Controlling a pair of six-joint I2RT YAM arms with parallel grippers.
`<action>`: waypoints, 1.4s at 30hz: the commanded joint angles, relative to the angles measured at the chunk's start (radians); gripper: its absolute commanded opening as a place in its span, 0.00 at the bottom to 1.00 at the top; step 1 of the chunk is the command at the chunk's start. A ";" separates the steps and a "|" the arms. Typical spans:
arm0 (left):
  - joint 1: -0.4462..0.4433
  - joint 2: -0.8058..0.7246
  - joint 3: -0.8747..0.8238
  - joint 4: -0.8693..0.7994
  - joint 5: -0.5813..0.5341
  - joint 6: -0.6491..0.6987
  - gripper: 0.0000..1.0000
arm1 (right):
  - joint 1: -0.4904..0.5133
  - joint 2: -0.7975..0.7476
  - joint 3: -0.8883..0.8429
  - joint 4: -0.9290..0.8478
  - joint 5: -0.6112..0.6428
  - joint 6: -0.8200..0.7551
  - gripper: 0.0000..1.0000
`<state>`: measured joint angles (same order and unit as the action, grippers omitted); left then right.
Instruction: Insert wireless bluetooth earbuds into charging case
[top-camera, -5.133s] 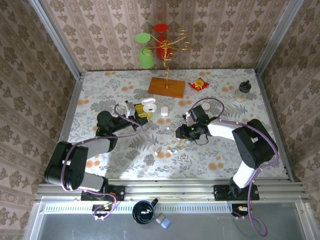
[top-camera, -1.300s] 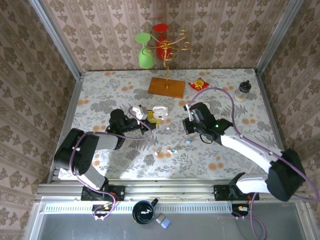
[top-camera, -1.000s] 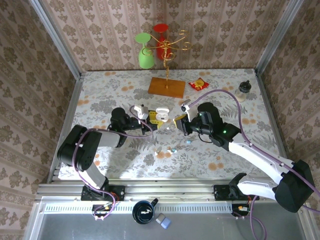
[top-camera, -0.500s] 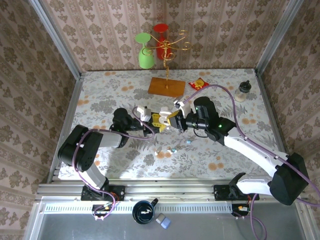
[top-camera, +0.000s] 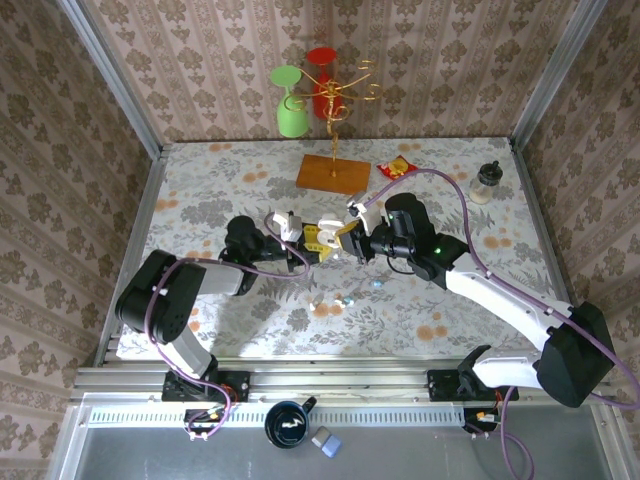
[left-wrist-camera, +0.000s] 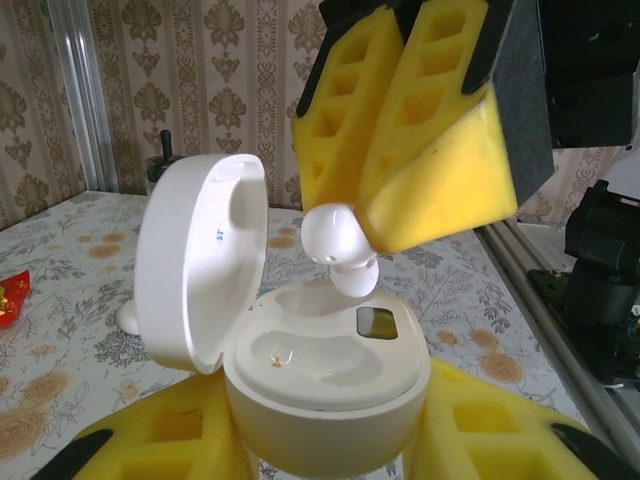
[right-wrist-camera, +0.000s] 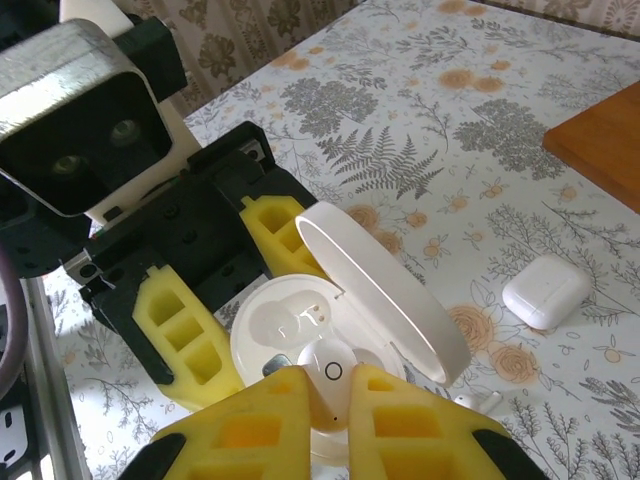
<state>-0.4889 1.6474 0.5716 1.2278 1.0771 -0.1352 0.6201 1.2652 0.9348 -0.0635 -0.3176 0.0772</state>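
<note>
From where I stand, the left gripper (top-camera: 308, 243) reaches in toward the middle of the flowered table (top-camera: 475, 323). Its yellow foam fingers (left-wrist-camera: 150, 440) are drawn partway in and clamped on either side of a round white case (left-wrist-camera: 325, 375), gripping the lower half. The case sits upright in that grip with its lid (left-wrist-camera: 200, 260) swung open to the left, so both moulded wells in the base are bare.

Just above the right-hand well hangs one white earbud (left-wrist-camera: 335, 240). Its lower tip is down at the rim of the well, though I can't tell whether it touches the case. The earbud is pinched at the very tips of the right gripper (right-wrist-camera: 330, 420), whose yellow pads (left-wrist-camera: 440, 190) are squeezed together on it and come down on the case from above and from the right. The two grippers meet nearly nose to nose over the middle of the table.

Nearer the front edge, a few loose earbuds (top-camera: 345, 298) lie on the cloth, well clear of both grippers. Further right, beyond the open lid in the right wrist view, a small boxy white case (right-wrist-camera: 545, 290) lies closed on the table.
</note>
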 joint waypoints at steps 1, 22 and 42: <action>0.001 -0.039 -0.002 0.042 0.003 0.014 0.27 | 0.003 0.011 -0.015 -0.011 0.024 -0.019 0.14; 0.082 -0.103 -0.089 0.044 -0.211 0.087 0.27 | -0.017 -0.128 -0.109 0.072 0.121 0.135 0.59; 0.202 -0.252 -0.228 0.044 -0.608 0.068 0.27 | 0.120 0.399 -0.002 -0.037 -0.118 0.379 0.65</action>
<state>-0.3069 1.4254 0.3576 1.2282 0.5014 -0.0410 0.7361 1.5967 0.8719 -0.1055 -0.3126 0.4278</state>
